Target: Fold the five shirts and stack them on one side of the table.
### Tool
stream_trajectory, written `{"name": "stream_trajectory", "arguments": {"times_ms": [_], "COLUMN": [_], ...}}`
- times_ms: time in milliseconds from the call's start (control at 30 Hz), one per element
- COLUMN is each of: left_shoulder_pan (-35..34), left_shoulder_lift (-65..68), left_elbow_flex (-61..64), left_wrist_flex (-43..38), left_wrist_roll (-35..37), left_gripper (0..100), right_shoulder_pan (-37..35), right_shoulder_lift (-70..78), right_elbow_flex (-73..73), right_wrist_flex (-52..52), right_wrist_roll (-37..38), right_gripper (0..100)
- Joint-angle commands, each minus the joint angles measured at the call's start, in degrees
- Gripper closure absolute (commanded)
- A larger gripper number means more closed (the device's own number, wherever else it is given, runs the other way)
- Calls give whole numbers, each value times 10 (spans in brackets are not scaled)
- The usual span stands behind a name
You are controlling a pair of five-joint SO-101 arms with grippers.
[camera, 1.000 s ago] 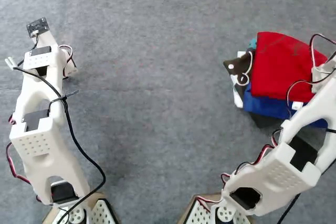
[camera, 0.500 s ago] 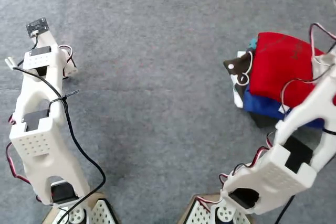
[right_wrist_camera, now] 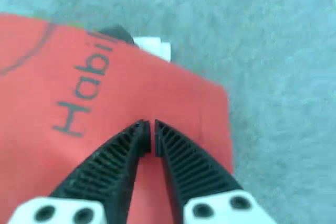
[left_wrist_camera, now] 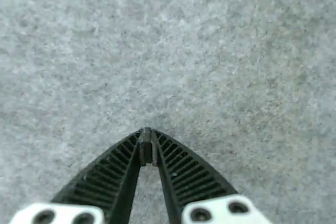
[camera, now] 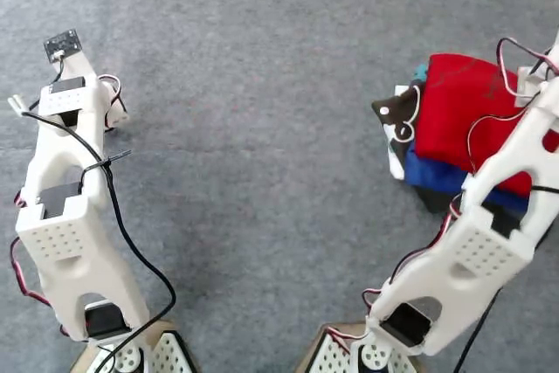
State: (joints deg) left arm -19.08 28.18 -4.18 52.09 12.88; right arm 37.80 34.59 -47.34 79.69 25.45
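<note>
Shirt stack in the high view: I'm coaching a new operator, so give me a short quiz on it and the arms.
1. True or false: the red shirt lies on top of the stack.
2. Which shirt shows directly beneath it? A) blue B) yellow C) pink
3. Fill in: the left pincer, over the grey table cover, is ___ (open or shut).
Key: 1 true; 2 A, the blue shirt; 3 shut.
</note>
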Motion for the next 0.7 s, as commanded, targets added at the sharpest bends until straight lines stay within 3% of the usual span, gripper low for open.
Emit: {"name": "stream_trajectory", "arguments": {"times_ms": [0,233,533,667], "left_shoulder_pan": [7,7,7,7], "left_shoulder_lift": [-29,-29,-29,-29], "left_elbow_flex": [-12,-12,-14,-13], "left_wrist_flex": [-7,-7,-7,-7], "left_wrist_roll": [-4,-4,-4,-4], "left_gripper": [970,970,970,970], "right_shoulder_pan": [10,11,-35,-38], "right_shoulder_lift": [63,167,167,131], "right_elbow_flex": [-38,-157,-480,-459], "right_wrist_flex": [-11,8,219,207], "right_wrist_roll": [3,41,63,85], "right_gripper": [977,979,980,980]}}
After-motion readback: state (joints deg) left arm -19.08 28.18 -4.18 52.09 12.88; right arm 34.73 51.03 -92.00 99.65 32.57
